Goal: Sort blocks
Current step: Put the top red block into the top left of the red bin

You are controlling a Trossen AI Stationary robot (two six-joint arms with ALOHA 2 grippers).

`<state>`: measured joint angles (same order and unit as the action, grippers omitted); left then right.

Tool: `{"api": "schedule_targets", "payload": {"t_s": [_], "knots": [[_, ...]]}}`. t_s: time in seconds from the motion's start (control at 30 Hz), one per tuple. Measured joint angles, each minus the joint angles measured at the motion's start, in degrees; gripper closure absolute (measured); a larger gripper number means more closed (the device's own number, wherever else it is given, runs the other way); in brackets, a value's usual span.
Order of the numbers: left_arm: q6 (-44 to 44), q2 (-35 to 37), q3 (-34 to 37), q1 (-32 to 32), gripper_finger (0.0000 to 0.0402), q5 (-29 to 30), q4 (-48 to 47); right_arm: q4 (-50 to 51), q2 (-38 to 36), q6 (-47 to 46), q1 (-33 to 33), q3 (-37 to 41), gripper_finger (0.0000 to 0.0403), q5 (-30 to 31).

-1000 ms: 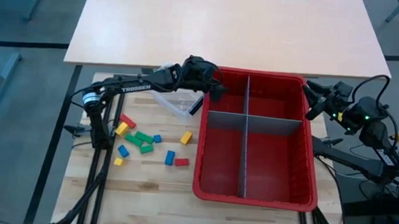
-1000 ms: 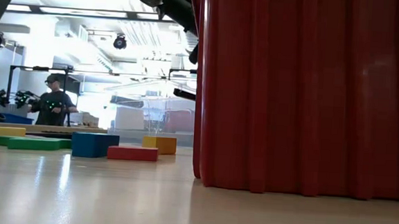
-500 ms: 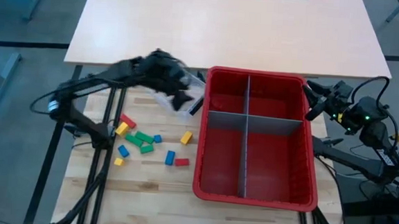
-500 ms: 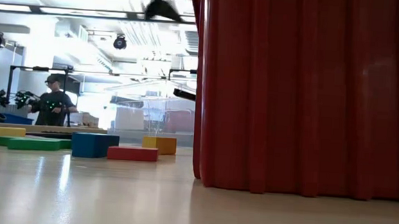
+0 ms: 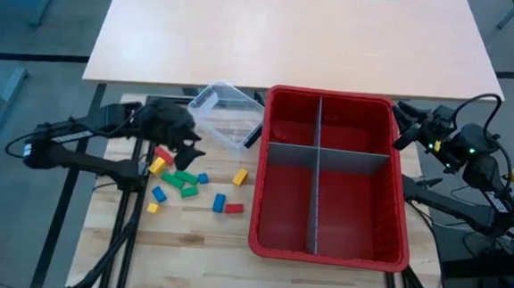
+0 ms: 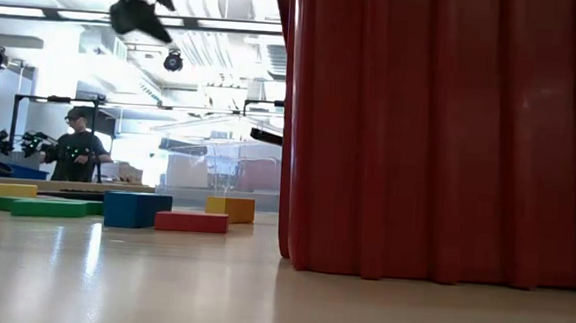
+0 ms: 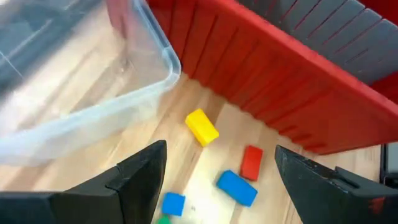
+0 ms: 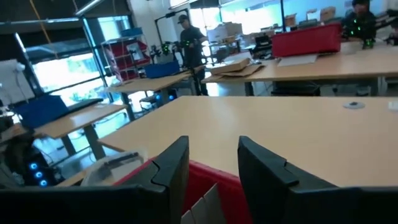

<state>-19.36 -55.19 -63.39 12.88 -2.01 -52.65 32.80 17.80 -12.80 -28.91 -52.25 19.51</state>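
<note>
Several small red, yellow, green and blue blocks (image 5: pixel 183 180) lie loose on the wooden table left of the red bin (image 5: pixel 393 226). In the left wrist view a yellow block (image 7: pixel 201 126), a red block (image 7: pixel 251 162) and a blue block (image 7: pixel 237 187) lie flat on the wood. My left gripper (image 5: pixel 185 144) hangs open above the far end of the blocks, well clear of them (image 6: pixel 137 7), with nothing between its fingers (image 7: pixel 219 149). My right gripper (image 5: pixel 399 126) waits open at the bin's far right corner (image 8: pixel 213 146).
Grey divider panels (image 5: pixel 316 179) split the red bin into compartments. A clear plastic tub (image 5: pixel 227 115) sits on the table just beyond the blocks, next to the bin's far left corner. A large pale table (image 5: pixel 290 39) stands behind. A person (image 6: pixel 76 151) is far off in the room.
My left gripper has swung from over the bin's far left corner toward the table's left edge and a little toward the near edge, passing over the clear tub, and now hangs above the blocks. It has stayed open. The blocks have not moved.
</note>
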Motion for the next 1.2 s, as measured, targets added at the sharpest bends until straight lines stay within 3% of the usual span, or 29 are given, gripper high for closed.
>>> {"api": "schedule_targets", "payload": {"t_s": [0.23,0.57,0.87,1.2], "knots": [[-4.72,7.37,14.41,-4.28,0.0127,-0.03,10.06,-0.03,0.00,-1.18,0.00,0.00,0.0282,0.09],[-8.53,7.30,27.71,-4.98,0.0127,1.52,18.10,0.10,0.00,-0.72,0.00,0.02,0.0283,0.17],[-8.94,7.11,31.72,-4.95,0.0127,1.50,22.63,2.04,0.00,-0.61,0.00,0.15,0.0294,0.15],[-6.80,7.14,31.27,-4.95,0.0127,1.53,25.11,9.32,-0.07,-4.15,0.00,0.20,0.0278,-0.63]]}}
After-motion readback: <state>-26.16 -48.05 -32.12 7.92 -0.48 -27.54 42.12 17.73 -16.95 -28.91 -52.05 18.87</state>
